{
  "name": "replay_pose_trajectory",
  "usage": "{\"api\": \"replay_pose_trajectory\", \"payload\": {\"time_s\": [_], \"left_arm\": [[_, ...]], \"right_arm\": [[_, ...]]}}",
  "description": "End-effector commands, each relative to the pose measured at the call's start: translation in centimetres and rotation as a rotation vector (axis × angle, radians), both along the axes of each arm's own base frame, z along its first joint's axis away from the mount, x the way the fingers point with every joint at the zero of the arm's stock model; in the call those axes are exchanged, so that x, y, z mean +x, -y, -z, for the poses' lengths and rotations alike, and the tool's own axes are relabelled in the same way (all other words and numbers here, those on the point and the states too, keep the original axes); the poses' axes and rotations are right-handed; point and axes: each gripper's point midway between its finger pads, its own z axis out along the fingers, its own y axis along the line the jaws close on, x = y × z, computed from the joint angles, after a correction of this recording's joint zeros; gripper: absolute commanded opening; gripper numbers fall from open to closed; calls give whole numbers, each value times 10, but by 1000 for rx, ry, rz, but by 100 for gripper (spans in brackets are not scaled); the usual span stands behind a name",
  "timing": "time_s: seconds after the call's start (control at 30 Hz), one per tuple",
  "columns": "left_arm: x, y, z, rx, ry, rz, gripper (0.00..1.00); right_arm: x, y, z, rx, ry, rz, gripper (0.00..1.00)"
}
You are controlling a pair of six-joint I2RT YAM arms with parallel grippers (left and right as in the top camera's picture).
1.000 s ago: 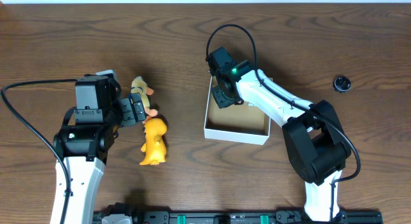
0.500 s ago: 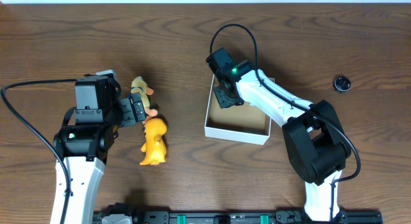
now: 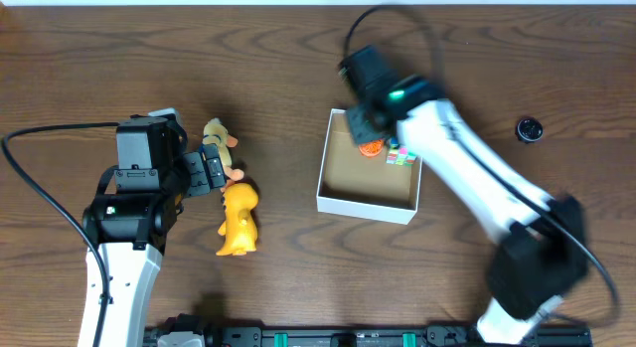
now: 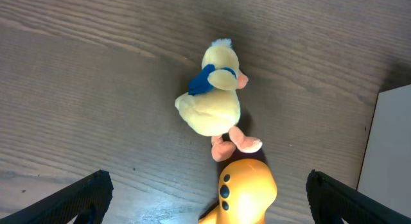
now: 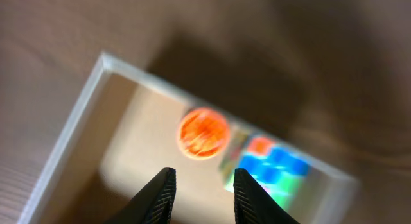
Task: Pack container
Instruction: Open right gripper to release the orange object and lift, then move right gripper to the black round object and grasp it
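The container (image 3: pixel 364 207) is a square shallow box with white walls and a brown floor, right of the table's centre. Inside it lie an orange ball (image 3: pixel 370 145) and a colourful cube (image 3: pixel 401 154). My right gripper (image 3: pixel 368 120) hovers over the box's far edge, blurred by motion. In the right wrist view its jaws (image 5: pixel 204 185) stand a little apart with nothing between them, above the ball (image 5: pixel 203 133) and cube (image 5: pixel 266 166). My left gripper (image 3: pixel 221 173) is wide open beside a yellow duck plush (image 4: pixel 212 99) and an orange-yellow toy (image 4: pixel 244 195).
A small black round object (image 3: pixel 531 129) lies at the far right of the wooden table. The container's white wall (image 4: pixel 388 153) shows at the right edge of the left wrist view. Dark cables loop behind both arms.
My right arm has risen and swung back and to the right, away from the box's left corner. The orange ball and cube now show in the box. The left arm has not moved.
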Motion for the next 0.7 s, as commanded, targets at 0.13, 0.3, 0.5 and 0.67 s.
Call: {"api": "replay_pose_trajectory", "payload": {"time_s": [0.13,0.3,0.5,0.67], "left_arm": [[2,-1,-8,0,19,-5,98],[2,-1,-8,0,19,-5,98],[2,-1,-8,0,19,-5,98],[2,-1,-8,0,19,-5,98]], "right_arm": [[10,107,-32,42,15,362,32],[-3,150,7,32,-154,491,30],[-13,144,66,41,-342,477,25],[-8,116,99,83,-411,334,26]]}}
